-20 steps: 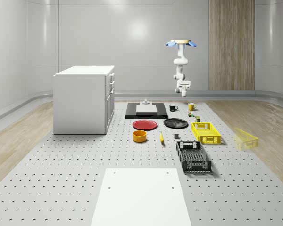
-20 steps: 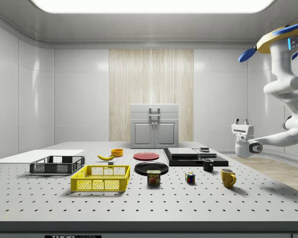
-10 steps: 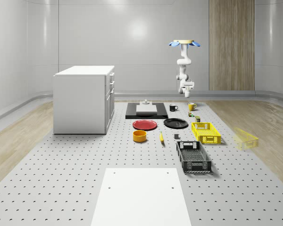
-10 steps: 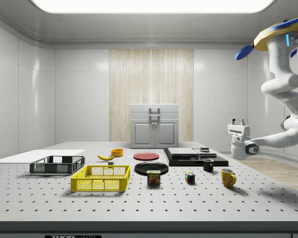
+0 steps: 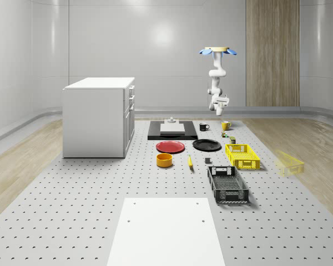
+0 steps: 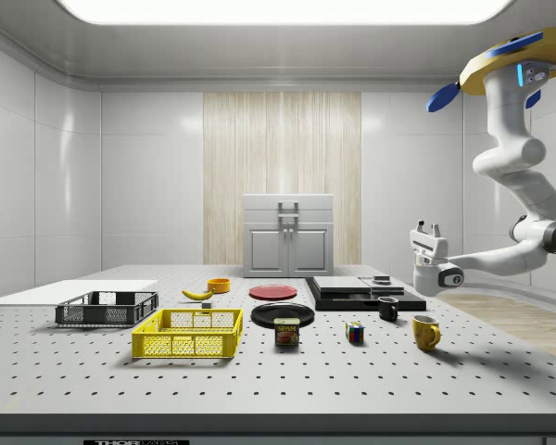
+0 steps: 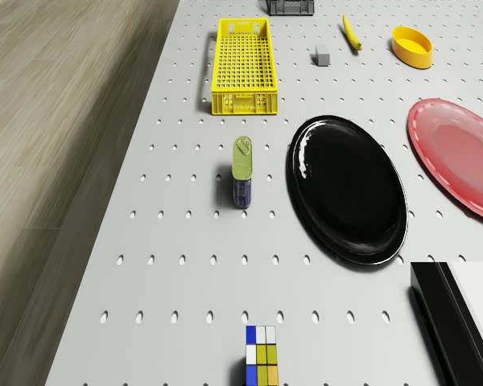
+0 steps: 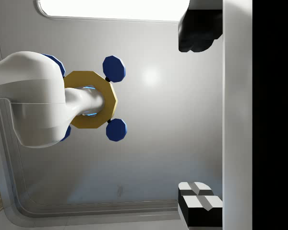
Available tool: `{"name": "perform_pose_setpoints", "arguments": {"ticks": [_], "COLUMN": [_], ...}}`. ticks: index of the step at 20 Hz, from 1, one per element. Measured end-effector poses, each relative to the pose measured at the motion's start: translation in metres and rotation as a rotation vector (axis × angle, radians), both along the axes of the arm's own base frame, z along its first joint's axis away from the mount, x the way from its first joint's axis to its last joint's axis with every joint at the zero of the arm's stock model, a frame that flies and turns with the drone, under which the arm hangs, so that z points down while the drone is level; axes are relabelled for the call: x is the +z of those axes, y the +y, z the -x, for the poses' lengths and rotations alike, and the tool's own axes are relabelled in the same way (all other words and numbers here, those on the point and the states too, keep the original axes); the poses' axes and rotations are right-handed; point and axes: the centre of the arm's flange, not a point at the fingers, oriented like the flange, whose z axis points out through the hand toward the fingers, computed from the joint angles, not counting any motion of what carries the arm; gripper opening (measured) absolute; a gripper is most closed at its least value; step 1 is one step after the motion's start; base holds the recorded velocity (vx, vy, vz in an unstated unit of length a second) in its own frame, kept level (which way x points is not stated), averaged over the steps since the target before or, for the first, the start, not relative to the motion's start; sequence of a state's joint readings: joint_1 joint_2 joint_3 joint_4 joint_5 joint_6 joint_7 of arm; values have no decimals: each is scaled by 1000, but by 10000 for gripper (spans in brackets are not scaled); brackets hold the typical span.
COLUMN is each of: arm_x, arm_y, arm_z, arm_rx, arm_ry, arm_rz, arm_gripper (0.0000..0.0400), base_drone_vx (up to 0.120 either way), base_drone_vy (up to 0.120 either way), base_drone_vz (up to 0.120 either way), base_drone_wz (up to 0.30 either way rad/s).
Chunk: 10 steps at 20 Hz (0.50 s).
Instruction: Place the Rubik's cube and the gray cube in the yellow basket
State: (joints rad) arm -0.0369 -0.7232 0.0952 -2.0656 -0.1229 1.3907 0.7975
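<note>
Rubik's cube (image 6: pixel 354 332) sits on the table (image 6: pixel 259 371) (drone (image 6: pixel 500 69) hovers above), gripper (image 6: pixel 427 230) open, holding nothing.

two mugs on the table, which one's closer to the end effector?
The yellow mug, in the side view almost directly below the end effector. The black mug stands further toward that view's left, by the black slab.

The gray perforated metal table (image 5: pixel 72 210) carries a yellow mesh basket (image 5: pixel 242 155), a black mesh crate (image 5: pixel 227 183), a glossy black plate (image 7: pixel 348 190) and a red plate (image 7: pixel 459 155) — plus a small multicoloured Rubik's cube (image 7: pixel 261 366), a small gray cube (image 7: pixel 322 55), a tin can (image 7: pixel 242 170), a banana (image 7: pixel 351 32), a yellow bowl (image 7: pixel 412 46) and a white cabinet (image 5: pixel 99 116).
</note>
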Motion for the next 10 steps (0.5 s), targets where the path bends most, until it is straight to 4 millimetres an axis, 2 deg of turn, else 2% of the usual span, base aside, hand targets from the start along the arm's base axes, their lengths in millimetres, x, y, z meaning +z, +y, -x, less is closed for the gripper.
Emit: {"name": "perform_pose_setpoints", "arguments": {"ticks": [4, 5, 7, 10], "arm_x": [-5, -7, -15, -39], "arm_y": [17, 22, 37, 61], "arm_z": [0, 0, 0, -1], "arm_rx": [-5, -7, -12, -23], "arm_ry": [-3, -3, -4, -5], "arm_rz": [174, 238, 399, 743], "arm_gripper": [400, 400, 400, 400], "base_drone_vx": [120, 120, 120, 120], "base_drone_vy": [0, 0, 0, 0], "base_drone_vz": [0, -120, -100, 0], "base_drone_wz": [0, 0, 0, 0]}}
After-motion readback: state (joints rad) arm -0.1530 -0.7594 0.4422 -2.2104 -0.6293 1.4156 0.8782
